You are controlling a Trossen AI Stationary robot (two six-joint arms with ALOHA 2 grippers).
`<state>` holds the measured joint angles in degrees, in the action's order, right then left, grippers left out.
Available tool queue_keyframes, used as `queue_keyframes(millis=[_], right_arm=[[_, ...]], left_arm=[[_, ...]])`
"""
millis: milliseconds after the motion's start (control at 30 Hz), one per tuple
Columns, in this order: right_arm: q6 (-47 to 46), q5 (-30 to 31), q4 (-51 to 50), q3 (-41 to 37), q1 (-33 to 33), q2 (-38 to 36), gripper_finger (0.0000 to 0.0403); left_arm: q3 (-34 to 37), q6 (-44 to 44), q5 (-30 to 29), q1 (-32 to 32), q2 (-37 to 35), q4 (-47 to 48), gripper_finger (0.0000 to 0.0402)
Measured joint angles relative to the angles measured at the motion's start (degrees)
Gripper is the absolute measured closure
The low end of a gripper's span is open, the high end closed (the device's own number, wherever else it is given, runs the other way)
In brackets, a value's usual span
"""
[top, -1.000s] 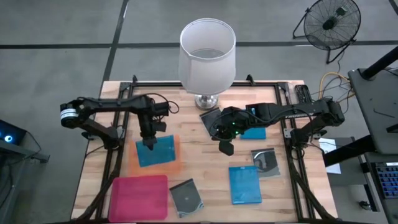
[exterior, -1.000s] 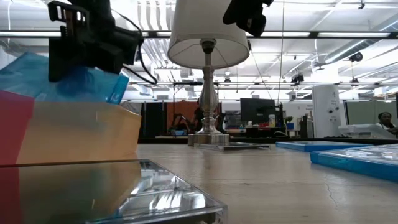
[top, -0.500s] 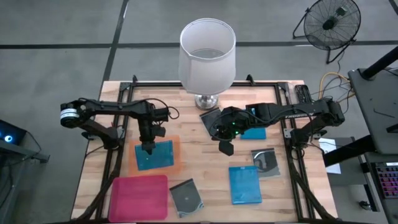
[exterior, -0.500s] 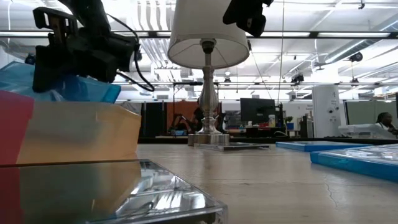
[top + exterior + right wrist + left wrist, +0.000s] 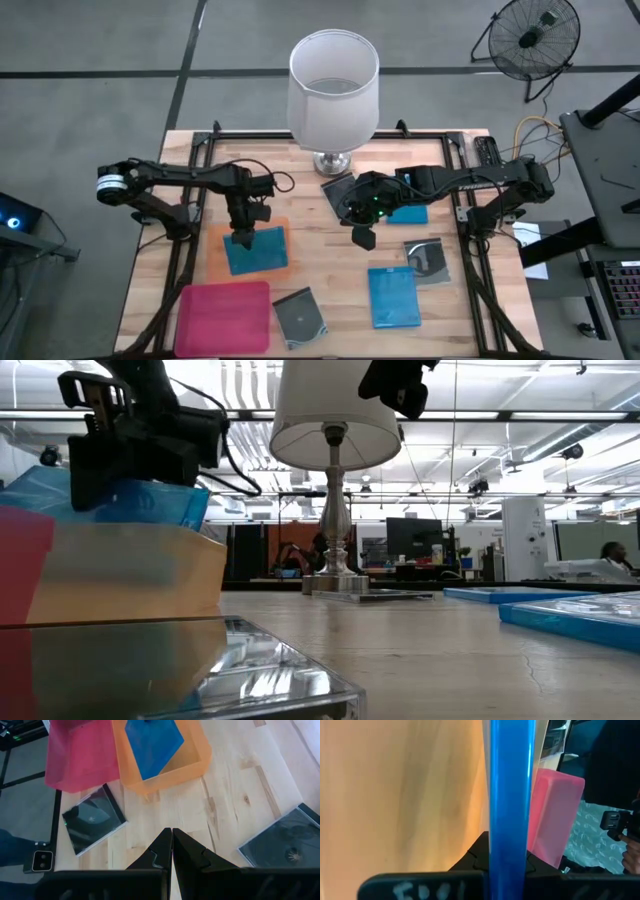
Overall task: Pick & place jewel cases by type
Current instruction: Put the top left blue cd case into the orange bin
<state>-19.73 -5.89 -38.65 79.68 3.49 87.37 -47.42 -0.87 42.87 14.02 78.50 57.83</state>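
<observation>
— Over the orange tray (image 5: 213,262), what's my left gripper (image 5: 243,240) doing?
— It's clamped on a blue case (image 5: 257,250), tilted inside the tray, beside the pink tray (image 5: 224,318).
— And to the right?
— I see the right gripper (image 5: 364,238) pinched closed on nothing, above bare wood, with blue and grey cases lying around it.

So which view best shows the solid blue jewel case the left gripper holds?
The high view: the blue jewel case lies over the orange tray, the left gripper at its edge. Left wrist shows it edge-on; low, partly; right wrist, distantly.
</observation>
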Motion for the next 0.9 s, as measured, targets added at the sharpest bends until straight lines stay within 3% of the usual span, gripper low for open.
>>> queue_keyframes(millis=[300,767,900], right_arm=[[0.0,0.0,0.1,0.0,0.0,0.0,0.0394],[0.2,0.0,0.2,0.3,0.0,0.0,0.0394],[0.2,0.0,0.2,0.3,0.0,0.1,0.0394]], left_arm=[[2.5,2.1,2.7,-0.2,0.0,-3.4,0.0401],[5.9,2.3,2.0,-0.2,0.0,-6.6,0.0401],[6.0,2.2,-0.6,-0.2,0.0,-6.8,0.0385]])
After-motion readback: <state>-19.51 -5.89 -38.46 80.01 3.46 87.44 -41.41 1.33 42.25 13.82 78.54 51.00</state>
